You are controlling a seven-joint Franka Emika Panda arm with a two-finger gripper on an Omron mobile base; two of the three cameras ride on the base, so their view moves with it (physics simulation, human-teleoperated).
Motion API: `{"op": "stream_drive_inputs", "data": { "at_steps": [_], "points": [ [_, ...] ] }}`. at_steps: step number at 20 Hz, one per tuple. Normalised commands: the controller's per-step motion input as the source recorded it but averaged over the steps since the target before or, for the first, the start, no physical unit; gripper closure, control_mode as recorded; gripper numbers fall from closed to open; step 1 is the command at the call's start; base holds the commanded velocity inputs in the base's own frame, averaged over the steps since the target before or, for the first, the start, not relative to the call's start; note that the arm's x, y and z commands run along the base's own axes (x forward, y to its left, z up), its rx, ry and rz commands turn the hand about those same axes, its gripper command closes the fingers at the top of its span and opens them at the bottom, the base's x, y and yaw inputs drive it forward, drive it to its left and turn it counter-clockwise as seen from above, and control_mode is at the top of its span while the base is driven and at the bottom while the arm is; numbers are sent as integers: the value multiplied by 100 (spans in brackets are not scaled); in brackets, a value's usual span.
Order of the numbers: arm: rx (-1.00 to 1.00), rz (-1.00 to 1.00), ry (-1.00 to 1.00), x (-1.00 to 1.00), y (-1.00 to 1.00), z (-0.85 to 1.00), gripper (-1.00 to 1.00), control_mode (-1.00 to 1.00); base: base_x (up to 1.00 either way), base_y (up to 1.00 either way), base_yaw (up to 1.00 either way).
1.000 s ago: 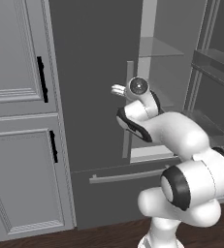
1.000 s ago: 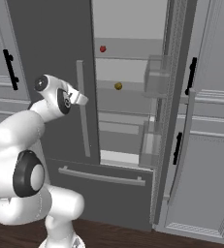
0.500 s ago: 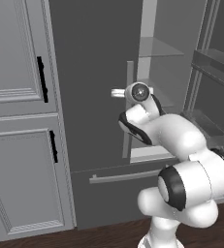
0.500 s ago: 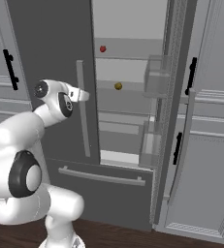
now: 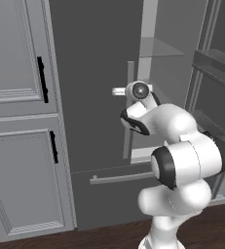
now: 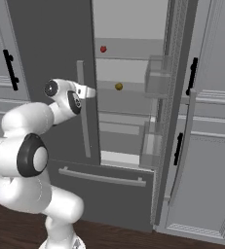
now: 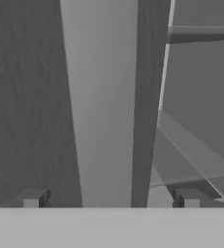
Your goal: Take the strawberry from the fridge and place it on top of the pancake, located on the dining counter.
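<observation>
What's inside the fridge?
The fridge has its right door open. A strawberry sits on an upper shelf, and a small yellow-brown ball one shelf lower. The closed left door covers the left side, so that part cannot be seen.

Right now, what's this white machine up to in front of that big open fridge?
The white arm is at the fridge, whose right door stands open while the left is shut. Its gripper is empty, jaws wide apart on either side of the left door's long handle, not closed on it. Inside, a strawberry sits on an upper shelf, with a small yellow-brown ball on the shelf below. Nothing has been picked up.
</observation>
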Motion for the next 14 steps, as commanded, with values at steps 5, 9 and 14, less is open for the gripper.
{"op": "stream_drive_inputs", "data": {
  "at_steps": [5,9,14],
  "points": [
    [0,0,0,40,-1,0,-100,-100,0,0,0],
    [0,0,0,37,0,0,-100,-100,0,0,0],
    [0,0,1,27,0,0,-100,-100,0,0,0]
  ]
}}
